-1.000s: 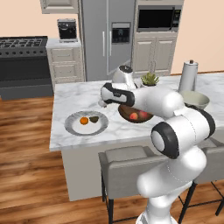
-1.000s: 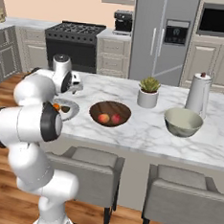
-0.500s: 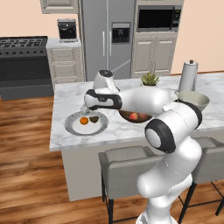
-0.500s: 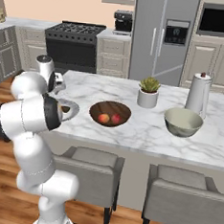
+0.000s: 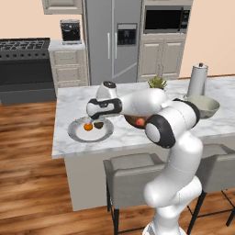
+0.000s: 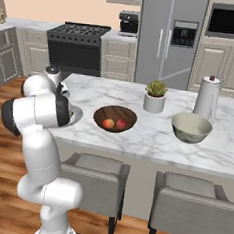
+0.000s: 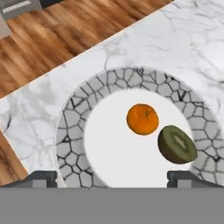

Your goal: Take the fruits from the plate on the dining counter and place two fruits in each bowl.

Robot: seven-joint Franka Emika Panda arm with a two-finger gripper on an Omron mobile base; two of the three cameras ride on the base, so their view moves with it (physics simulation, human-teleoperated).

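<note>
On the white marble dining counter [image 5: 69, 102] lies the ridged-rim plate [image 5: 75, 133] [image 7: 70, 127], holding the orange fruit [image 5: 87, 126] [image 7: 142, 118] and the dark olive-green fruit [image 5: 98, 124] [image 7: 176, 144]. My gripper [image 5: 94, 115] [image 7: 114, 180] hangs open just above the plate, nothing between its fingers. The dark brown bowl [image 6: 115, 114] holds the red-pink fruit [image 6: 121, 123] and the reddish-brown fruit [image 6: 108, 123]; in the left base view my arm covers most of it. The pale grey-green bowl [image 5: 202, 106] [image 6: 191, 127] stands at the right, its inside empty.
A small potted plant [image 5: 157, 83] [image 6: 155, 96] and a tall silver canister [image 5: 198, 79] [image 6: 207, 97] stand at the counter's far side. Grey stools [image 5: 133, 170] [image 6: 96, 172] line the near side. Wood floor [image 7: 65, 30] lies past the counter edge by the plate.
My arm has swung left from over the brown bowl to over the plate, and the hand has come lower. The fruits have not moved.
</note>
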